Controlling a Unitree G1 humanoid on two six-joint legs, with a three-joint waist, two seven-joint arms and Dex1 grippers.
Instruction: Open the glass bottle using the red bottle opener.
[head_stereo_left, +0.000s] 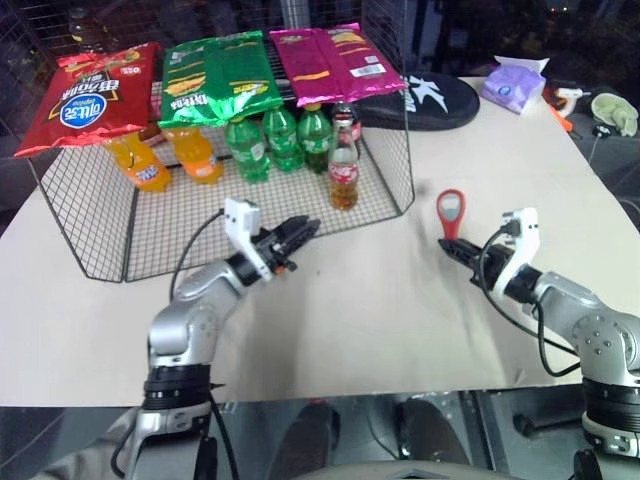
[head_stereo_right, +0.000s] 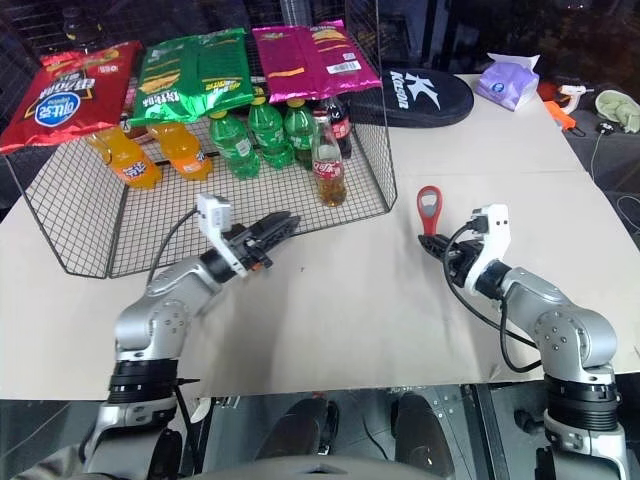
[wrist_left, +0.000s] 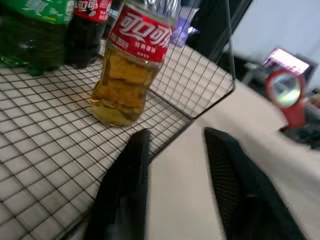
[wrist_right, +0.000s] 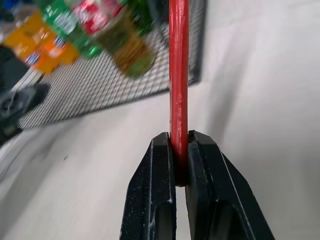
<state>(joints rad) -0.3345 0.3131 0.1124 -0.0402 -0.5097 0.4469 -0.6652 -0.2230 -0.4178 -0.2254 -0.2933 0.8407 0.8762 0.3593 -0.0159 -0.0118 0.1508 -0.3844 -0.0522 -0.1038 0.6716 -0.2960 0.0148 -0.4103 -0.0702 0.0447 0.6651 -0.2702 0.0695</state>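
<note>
Left eye view, reading from my left: a wire mesh rack (head_stereo_left: 110, 230) sits on the table (head_stereo_left: 380, 310), chip bags draped over its top, with orange drink bottles (head_stereo_left: 165, 160) and green plastic bottles (head_stereo_left: 270, 140) standing on its floor. At the rack's near right corner stands the glass bottle (head_stereo_left: 343, 172), upright, amber drink inside, its red-and-silver cap on; a dark cola bottle (head_stereo_left: 347, 120) stands just behind it.

My left gripper (head_stereo_left: 297, 236) hangs over the rack's near edge, pointing toward the glass bottle but apart from it. Its fingers (wrist_left: 125, 185) stand parted with nothing between them, as my left wrist view shows.

Further right, my right gripper (head_stereo_left: 452, 249) is clamped on the handle of the red bottle opener (head_stereo_left: 451, 212), which stands upright above the bare table, loop head up, well apart from the bottle.

I judge the opener is in hand and the bottle is not yet secured. Next I would slide my left fingers around the bottle's body and close to steady it, then bring the opener's loop across to hook under the cap's rim and lever upward.
</note>
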